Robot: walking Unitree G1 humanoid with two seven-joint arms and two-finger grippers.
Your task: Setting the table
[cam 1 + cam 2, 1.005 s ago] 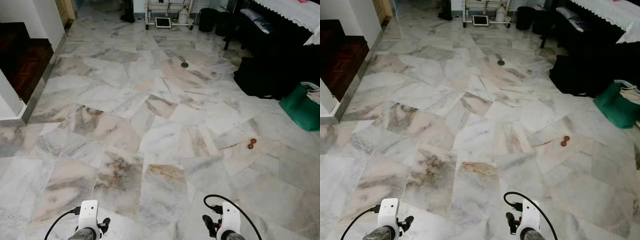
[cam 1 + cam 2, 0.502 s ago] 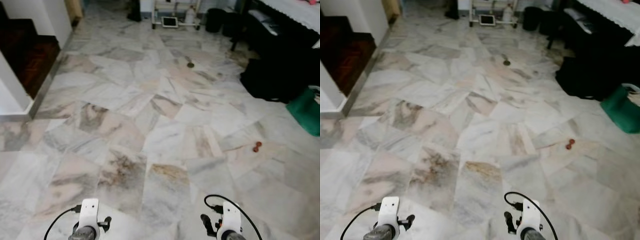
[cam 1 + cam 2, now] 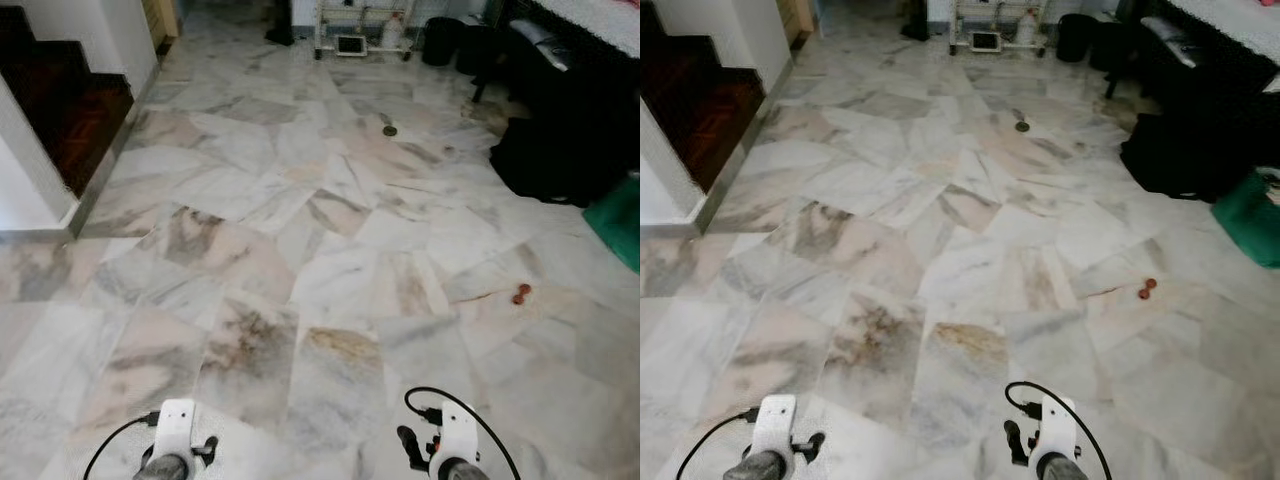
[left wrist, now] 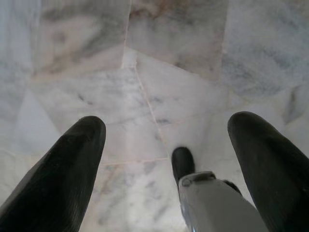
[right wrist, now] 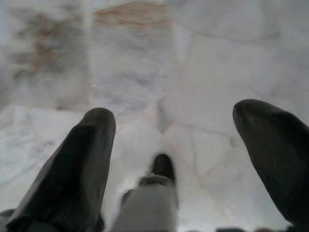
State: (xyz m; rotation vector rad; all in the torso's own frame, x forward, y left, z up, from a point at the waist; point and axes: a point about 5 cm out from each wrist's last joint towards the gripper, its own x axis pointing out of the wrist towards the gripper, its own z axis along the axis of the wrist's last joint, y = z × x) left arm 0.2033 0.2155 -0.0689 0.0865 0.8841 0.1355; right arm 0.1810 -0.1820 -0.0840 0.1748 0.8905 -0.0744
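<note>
Below, both pincers — left pincer, right pincer — hang wide, empty, over marble floor.

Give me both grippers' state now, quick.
Left gripper: open, holding nothing, marble floor beyond.
Right gripper: open, holding nothing.

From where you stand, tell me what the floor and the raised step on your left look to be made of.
Floor: looks like polished marble, irregular grey, white and pink veined slabs with a soft sheen. Raised step: probably dark reddish-brown wood with a glossy finish, edged by a pale stone border; grain too dim to confirm.
</note>
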